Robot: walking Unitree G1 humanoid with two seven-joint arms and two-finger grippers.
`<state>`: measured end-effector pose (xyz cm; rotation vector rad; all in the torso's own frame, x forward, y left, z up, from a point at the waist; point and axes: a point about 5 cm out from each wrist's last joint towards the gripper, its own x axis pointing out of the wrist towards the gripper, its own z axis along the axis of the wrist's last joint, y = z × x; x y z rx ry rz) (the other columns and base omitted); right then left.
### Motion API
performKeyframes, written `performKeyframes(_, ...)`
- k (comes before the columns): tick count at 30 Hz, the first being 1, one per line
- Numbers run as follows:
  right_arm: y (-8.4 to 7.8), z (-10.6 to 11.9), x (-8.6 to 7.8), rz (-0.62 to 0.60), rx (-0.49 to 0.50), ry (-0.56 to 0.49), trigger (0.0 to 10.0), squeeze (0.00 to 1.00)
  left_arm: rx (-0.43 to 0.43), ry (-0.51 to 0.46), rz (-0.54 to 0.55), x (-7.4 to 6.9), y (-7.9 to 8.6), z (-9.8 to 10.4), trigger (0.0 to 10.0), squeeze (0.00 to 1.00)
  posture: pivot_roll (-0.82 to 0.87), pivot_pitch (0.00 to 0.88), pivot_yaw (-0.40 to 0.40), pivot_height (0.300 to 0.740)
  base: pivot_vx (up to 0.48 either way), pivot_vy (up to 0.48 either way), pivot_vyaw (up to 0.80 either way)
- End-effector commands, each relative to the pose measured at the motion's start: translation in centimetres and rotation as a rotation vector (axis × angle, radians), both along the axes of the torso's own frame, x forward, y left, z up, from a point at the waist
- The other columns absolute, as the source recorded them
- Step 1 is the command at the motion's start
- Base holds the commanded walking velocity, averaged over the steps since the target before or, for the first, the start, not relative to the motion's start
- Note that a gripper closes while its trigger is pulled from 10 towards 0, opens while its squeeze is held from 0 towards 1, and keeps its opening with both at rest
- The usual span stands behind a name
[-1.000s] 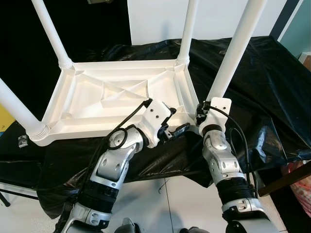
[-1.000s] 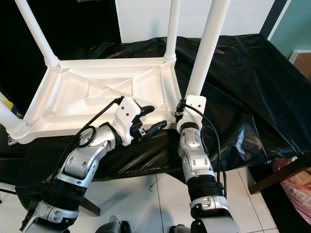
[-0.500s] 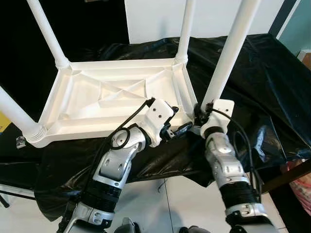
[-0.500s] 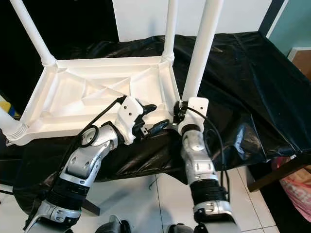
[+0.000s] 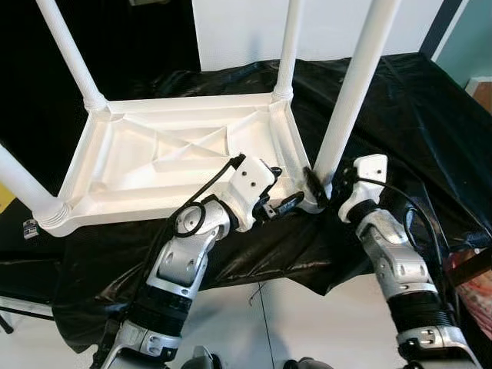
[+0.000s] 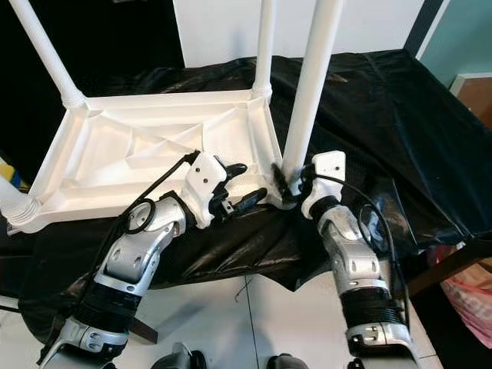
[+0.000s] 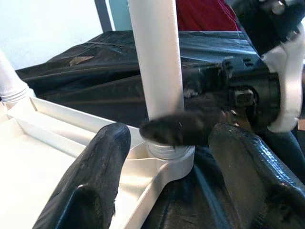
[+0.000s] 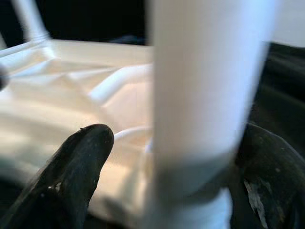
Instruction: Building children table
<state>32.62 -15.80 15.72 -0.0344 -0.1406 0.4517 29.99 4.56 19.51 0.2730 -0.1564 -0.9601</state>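
A white plastic children's table [image 5: 154, 165] lies upside down on a black-covered surface, its legs pointing up. My right gripper [image 5: 315, 184] reaches in from the right and is open around the base of the near-right leg [image 5: 350, 100], just above its threaded collar. In the right wrist view the leg [image 8: 205, 95] stands between my two black fingers [image 8: 81, 162]. My left gripper [image 6: 244, 184] is open at the table's near edge, just left of that leg. In the left wrist view its fingers [image 7: 100, 171] frame the leg's socket [image 7: 167, 152].
Three other legs stand up at the far-right [image 5: 288, 46], far-left [image 5: 73, 54] and near-left [image 5: 23, 181] corners. The black sheet [image 5: 400, 100] hangs over the front edge. White floor [image 5: 254, 323] lies below, with a wooden piece [image 5: 469, 269] at the right.
My right arm has swung from in front of the near-right leg round to its right side, fingers staying at the base. The left gripper has kept its place. The camera shifted slightly.
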Motion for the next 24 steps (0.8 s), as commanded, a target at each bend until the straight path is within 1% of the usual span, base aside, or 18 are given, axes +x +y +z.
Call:
performKeyframes(1, 0.3, -0.8, 0.0, 0.063, -0.027, 0.034, 10.0, 0.0, 0.006, -0.004, 0.07, 0.3, 0.1, -0.5, 10.0, 0.0, -0.03, 0.049, 0.017, 0.74, 0.0, 0.0, 0.0)
performKeyframes(2, 0.3, -0.8, 0.0, 0.063, -0.027, 0.034, 10.0, 0.0, 0.006, -0.004, 0.07, 0.3, 0.1, -0.5, 10.0, 0.0, -0.03, 0.049, 0.017, 0.74, 0.0, 0.0, 0.0)
performKeyframes(5, 0.4, -1.0, 1.0, 0.143, -0.101, 0.049, 10.0, 0.0, 0.006, 0.033, 0.012, -0.3, -0.4, -0.8, 10.0, 0.0, -0.02, 0.04, 0.012, 0.74, 0.0, 0.0, 0.0)
performKeyframes(6, 0.4, -1.0, 1.0, 0.143, -0.101, 0.049, 10.0, 0.0, 0.006, 0.033, 0.012, -0.3, -0.4, -0.8, 10.0, 0.0, -0.02, 0.04, 0.012, 0.74, 0.0, 0.0, 0.0)
performKeyframes(8, 0.3, -1.1, 1.5, 0.169, -0.135, 0.061, 10.0, 0.0, 0.003, 0.034, 0.005, -0.4, -0.5, -0.8, 10.0, 0.0, -0.02, 0.039, 0.01, 0.74, 0.0, 0.0, 0.0)
performKeyframes(11, 0.2, -1.1, 1.6, 0.176, -0.143, 0.064, 10.0, 0.0, 0.001, 0.034, 0.006, -0.4, -0.5, -0.8, 10.0, 0.0, -0.02, 0.039, 0.01, 0.74, 0.0, 0.0, 0.0)
performKeyframes(13, -0.1, -1.2, 2.1, 0.175, -0.174, 0.074, 10.0, 0.0, -0.002, 0.032, 0.01, -0.5, -0.6, -0.7, 10.0, 0.0, -0.01, 0.04, 0.003, 0.74, 0.0, 0.0, 0.0)
performKeyframes(14, -0.1, -1.2, 2.1, 0.175, -0.174, 0.074, 10.0, 0.0, -0.002, 0.032, 0.01, -0.5, -0.6, -0.7, 10.0, 0.0, -0.01, 0.04, 0.003, 0.74, 0.0, 0.0, 0.0)
performKeyframes(15, -0.3, -1.4, 2.4, 0.161, -0.201, 0.082, 2.8, 0.0, -0.004, 0.031, 0.012, -0.5, -0.6, -0.7, 10.0, 0.0, 0.0, 0.04, -0.001, 0.74, 0.0, 0.0, 0.0)
performKeyframes(16, -0.4, -1.5, 2.6, 0.152, -0.22, 0.088, 2.8, 0.0, -0.005, 0.03, 0.013, -0.5, -0.7, -0.7, 10.0, 0.0, 0.0, 0.04, -0.002, 0.74, 0.0, 0.0, 0.0)
performKeyframes(17, -0.5, -1.7, 2.7, 0.135, -0.236, 0.098, 0.0, 0.0, -0.005, 0.03, 0.016, -0.5, -0.6, -0.7, 10.0, 0.0, 0.0, 0.039, -0.004, 0.74, 0.0, 0.0, 0.0)
performKeyframes(19, -0.5, -1.8, 2.9, 0.126, -0.245, 0.102, 0.0, 0.0, -0.005, 0.029, 0.019, -0.5, -0.6, -0.7, 10.0, 0.0, 0.0, 0.039, -0.005, 0.74, 0.0, 0.0, 0.0)
performKeyframes(24, -0.4, -2.3, 2.9, 0.128, -0.217, 0.116, 0.0, 0.0, -0.006, 0.027, 0.03, -0.5, -0.4, -0.7, 10.0, 0.0, 0.0, 0.04, -0.008, 0.74, 0.0, 0.0, 0.0)
